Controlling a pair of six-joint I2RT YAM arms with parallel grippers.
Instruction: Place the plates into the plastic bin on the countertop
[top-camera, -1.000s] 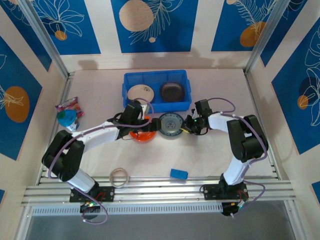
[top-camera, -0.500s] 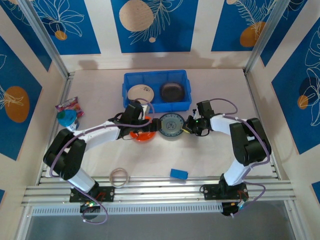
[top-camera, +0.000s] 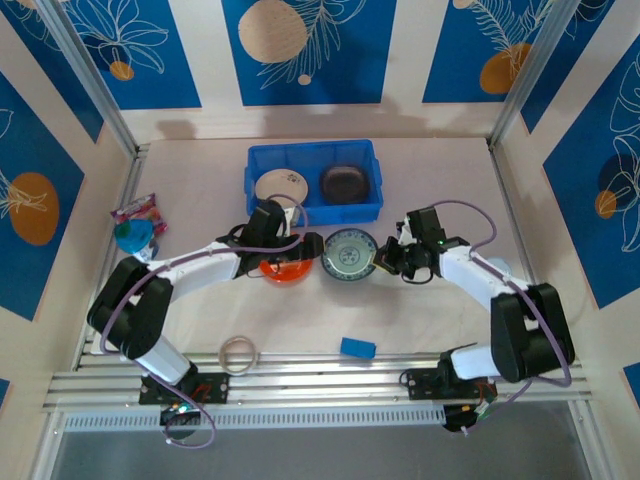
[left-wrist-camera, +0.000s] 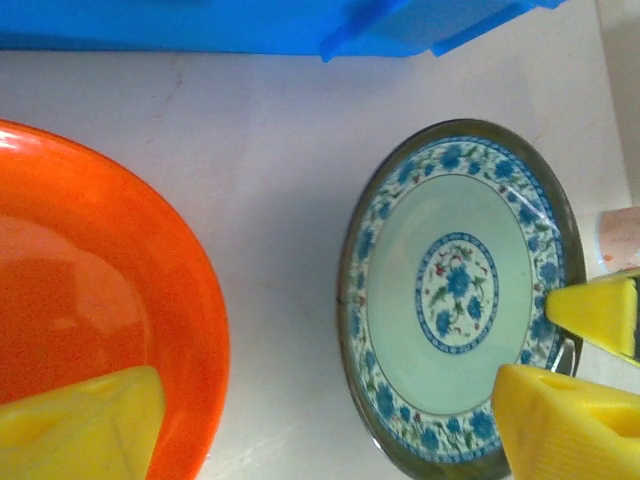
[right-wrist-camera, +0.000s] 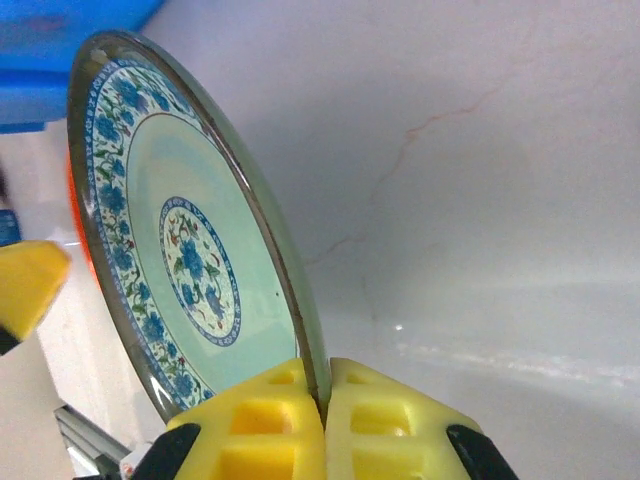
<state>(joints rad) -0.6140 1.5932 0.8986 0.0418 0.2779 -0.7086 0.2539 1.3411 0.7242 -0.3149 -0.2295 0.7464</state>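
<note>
A blue-white patterned plate (top-camera: 349, 253) (left-wrist-camera: 460, 300) (right-wrist-camera: 170, 240) is tilted up off the countertop (top-camera: 430, 320), in front of the blue plastic bin (top-camera: 313, 180). My right gripper (top-camera: 383, 256) (right-wrist-camera: 325, 420) is shut on its right rim. An orange plate (top-camera: 282, 268) (left-wrist-camera: 90, 290) lies just to the left. My left gripper (top-camera: 303, 257) (left-wrist-camera: 330, 430) hangs open over the gap between the two plates, one finger above each. A beige plate (top-camera: 281, 185) and a black plate (top-camera: 347, 184) lie inside the bin.
A small blue block (top-camera: 357, 347) and a thin translucent ring (top-camera: 239, 353) lie near the front rails (top-camera: 320, 380). A teal cup with a snack packet (top-camera: 135, 228) sits at the left edge. The bin's wall (left-wrist-camera: 200, 25) is close behind both plates.
My right gripper has pulled the patterned plate a little to the right and tipped its rim up. The left gripper's jaws have narrowed slightly.
</note>
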